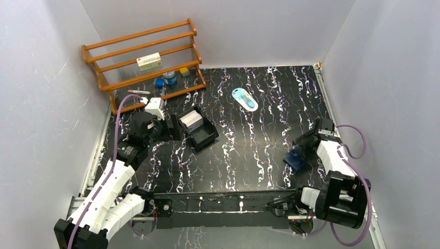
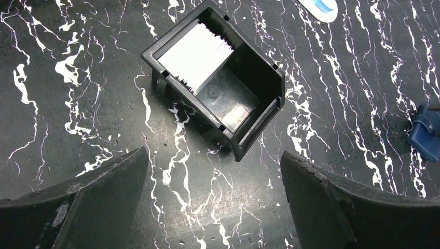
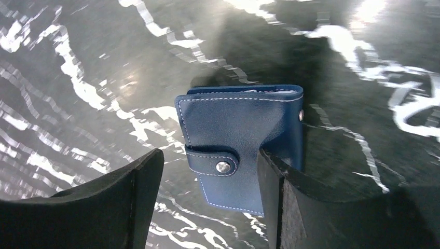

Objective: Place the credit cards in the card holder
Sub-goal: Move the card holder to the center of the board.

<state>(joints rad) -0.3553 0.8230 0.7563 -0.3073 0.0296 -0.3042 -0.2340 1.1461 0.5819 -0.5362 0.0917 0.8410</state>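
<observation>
The credit cards show as a stack of white cards standing in a black open-topped tray, which is at the left of the table. My left gripper is open just short of the tray's near corner, with nothing between its fingers. The card holder is a navy-blue wallet, folded shut with its snap strap fastened, lying flat on the table at the right. My right gripper presses a fingertip on it and slides it over the table. Its left finger is off the holder's edge and its right finger covers the holder's right side.
A wooden rack stands at the back left with a white-and-green box and small blue items on its shelves. A light blue oval object lies mid-table at the back. Grey walls close in both sides.
</observation>
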